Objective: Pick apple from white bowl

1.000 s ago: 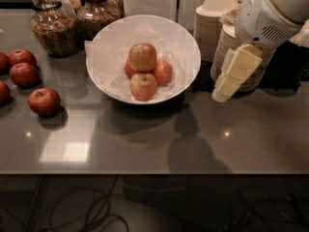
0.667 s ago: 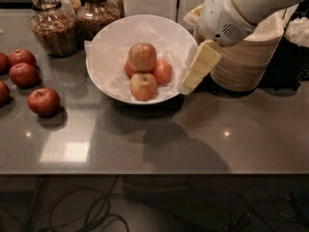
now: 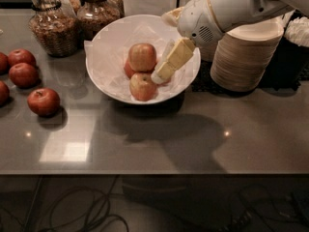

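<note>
The white bowl (image 3: 111, 30), lined with crinkled white paper, stands at the back middle of the grey counter. The apple (image 3: 142, 57), large and pale with a red-orange blush, lies on top of the pile in it. Smaller orange-red apples lie in front of it (image 3: 143, 87) and to its left (image 3: 127, 69). My gripper (image 3: 159, 75) reaches down from the upper right into the bowl. Its cream fingers (image 3: 177, 56) are open and empty, with the tips just right of the apple and not touching it. One more small apple is mostly hidden behind the tips.
Several dark red apples (image 3: 44, 101) lie on the counter at the left. Two glass jars (image 3: 48, 25) stand behind the bowl at the back left. A stack of beige paper bowls (image 3: 244, 57) stands right of the white bowl, under my arm.
My gripper has swung left from beside the stack of paper bowls, over the white bowl's right rim and down to beside the apple. The apples have not moved.
</note>
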Controlling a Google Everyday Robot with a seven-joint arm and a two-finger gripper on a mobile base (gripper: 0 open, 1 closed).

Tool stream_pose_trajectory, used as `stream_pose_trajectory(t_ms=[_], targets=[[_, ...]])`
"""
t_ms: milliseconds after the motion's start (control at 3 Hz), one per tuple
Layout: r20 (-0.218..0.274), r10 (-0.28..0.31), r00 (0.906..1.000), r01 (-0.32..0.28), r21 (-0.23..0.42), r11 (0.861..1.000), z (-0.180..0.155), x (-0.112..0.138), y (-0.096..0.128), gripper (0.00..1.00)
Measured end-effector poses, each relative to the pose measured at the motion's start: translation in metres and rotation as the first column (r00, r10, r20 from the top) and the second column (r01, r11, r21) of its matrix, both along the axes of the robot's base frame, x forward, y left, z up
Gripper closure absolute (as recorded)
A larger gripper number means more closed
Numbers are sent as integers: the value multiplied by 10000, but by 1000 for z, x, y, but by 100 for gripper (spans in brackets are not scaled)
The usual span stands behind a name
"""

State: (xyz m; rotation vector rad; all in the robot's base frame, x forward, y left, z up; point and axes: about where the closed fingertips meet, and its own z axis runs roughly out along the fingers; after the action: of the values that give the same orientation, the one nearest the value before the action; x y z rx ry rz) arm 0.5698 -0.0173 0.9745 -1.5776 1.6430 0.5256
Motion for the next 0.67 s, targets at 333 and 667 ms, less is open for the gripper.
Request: stream_pose_trajectory(t_ms=[333,667], targets=[[7,125,9999,-125,457,9989,-9,16,18,0],[76,26,10000,-27,125,9999,-24,29,33,0]])
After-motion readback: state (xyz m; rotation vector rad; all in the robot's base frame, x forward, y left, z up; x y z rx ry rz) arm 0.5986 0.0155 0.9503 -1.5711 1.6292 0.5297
